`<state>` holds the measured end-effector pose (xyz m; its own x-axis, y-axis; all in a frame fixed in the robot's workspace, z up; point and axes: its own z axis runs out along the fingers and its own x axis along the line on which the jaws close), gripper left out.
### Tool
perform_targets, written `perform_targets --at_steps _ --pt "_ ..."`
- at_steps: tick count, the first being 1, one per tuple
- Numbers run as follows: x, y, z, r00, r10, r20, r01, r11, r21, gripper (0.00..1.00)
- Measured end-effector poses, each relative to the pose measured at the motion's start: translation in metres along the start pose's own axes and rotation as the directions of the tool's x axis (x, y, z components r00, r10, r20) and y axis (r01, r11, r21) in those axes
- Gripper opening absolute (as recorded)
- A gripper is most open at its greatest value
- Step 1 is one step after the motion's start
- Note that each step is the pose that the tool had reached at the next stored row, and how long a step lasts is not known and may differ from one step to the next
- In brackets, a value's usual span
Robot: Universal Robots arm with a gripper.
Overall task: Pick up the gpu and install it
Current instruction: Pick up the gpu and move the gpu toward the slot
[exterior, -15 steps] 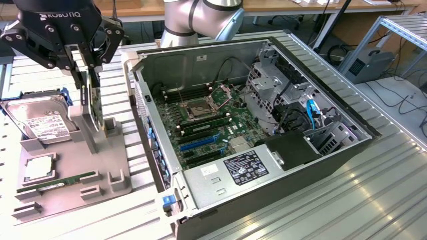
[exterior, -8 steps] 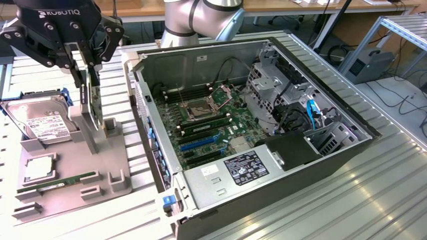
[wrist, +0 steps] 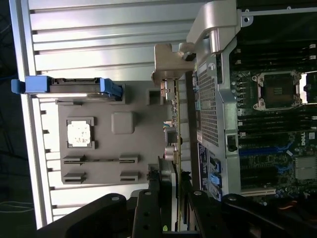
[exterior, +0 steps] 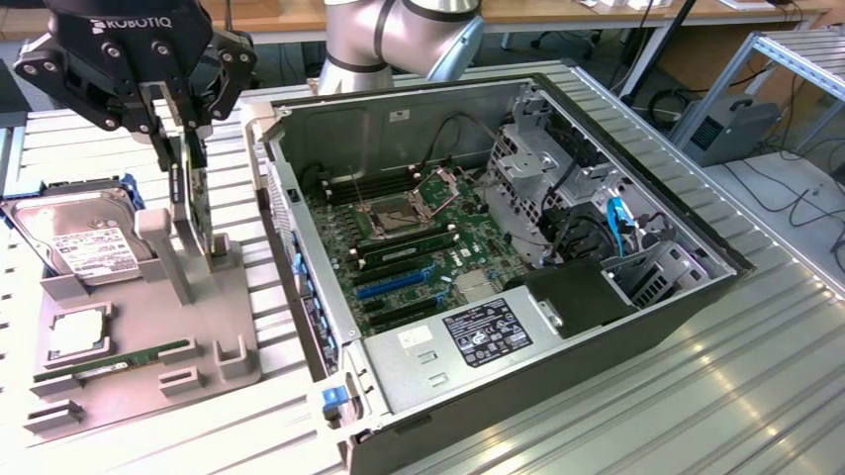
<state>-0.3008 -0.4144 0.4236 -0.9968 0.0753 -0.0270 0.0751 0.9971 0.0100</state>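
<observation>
The gpu point(exterior: 198, 213) is a thin dark card standing on edge between two grey posts of the parts fixture point(exterior: 145, 391), on the exterior view's left. My gripper point(exterior: 186, 163) reaches down from above, one finger on each face of the card's upper edge, shut on it. In the wrist view the gpu point(wrist: 174, 116) appears edge-on, its pale metal bracket point(wrist: 168, 62) at the far end. There my gripper point(wrist: 176, 193) pinches the card beside the computer case. Whether the card's lower edge still rests in the post slots, I cannot tell.
The open computer case point(exterior: 436, 91) lies right of the fixture, with its motherboard point(exterior: 410, 247) and blue expansion slots point(exterior: 396, 284) exposed. A hard drive point(exterior: 79, 242) in a blue carrier, a processor chip point(exterior: 77, 332) and a green memory stick point(exterior: 113, 364) also sit on the fixture.
</observation>
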Motion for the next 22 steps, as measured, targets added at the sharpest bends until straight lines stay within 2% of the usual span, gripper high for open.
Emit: perform_targets --at_steps 7,22 --pt "-0.012 0.0009 0.0003 1.0 0.0 0.0001 0.0 1.0 0.0 0.27" --pt "-0.023 0.0017 0.0007 1.0 0.0 0.0 0.0 1.0 0.0 0.27"
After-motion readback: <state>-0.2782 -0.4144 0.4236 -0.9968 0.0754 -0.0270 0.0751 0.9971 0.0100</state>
